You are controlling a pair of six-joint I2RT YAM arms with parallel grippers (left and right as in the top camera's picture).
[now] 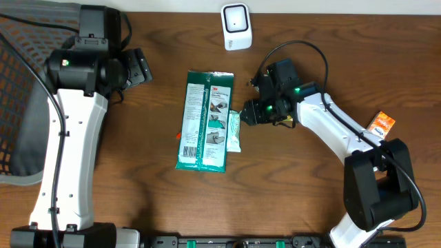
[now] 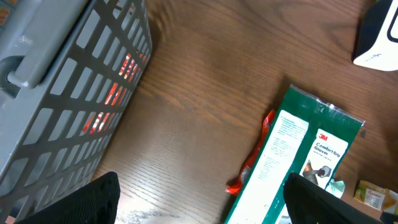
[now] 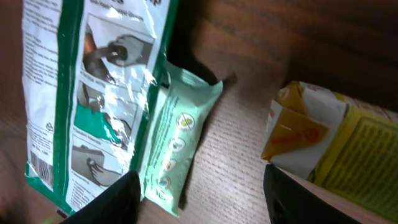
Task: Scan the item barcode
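Note:
A green and white 3M glove package (image 1: 205, 120) lies flat mid-table, also seen in the left wrist view (image 2: 292, 162) and the right wrist view (image 3: 81, 93), with a barcode near its lower corner. A small mint-green packet (image 1: 234, 131) (image 3: 177, 140) lies against its right edge. The white scanner (image 1: 236, 26) (image 2: 379, 31) stands at the far edge. My right gripper (image 1: 249, 110) (image 3: 202, 202) hovers open just right of the mint packet, holding nothing between its fingers. My left gripper (image 1: 141, 65) (image 2: 199, 205) is open and empty, up and to the left of the package.
A grey mesh basket (image 1: 14, 103) (image 2: 68, 93) holding something red stands at the left. A yellow and white carton (image 3: 329, 143) lies by my right gripper's outer finger. A red wrapper (image 2: 252, 162) pokes from under the package's left edge. An orange box (image 1: 380, 125) sits far right.

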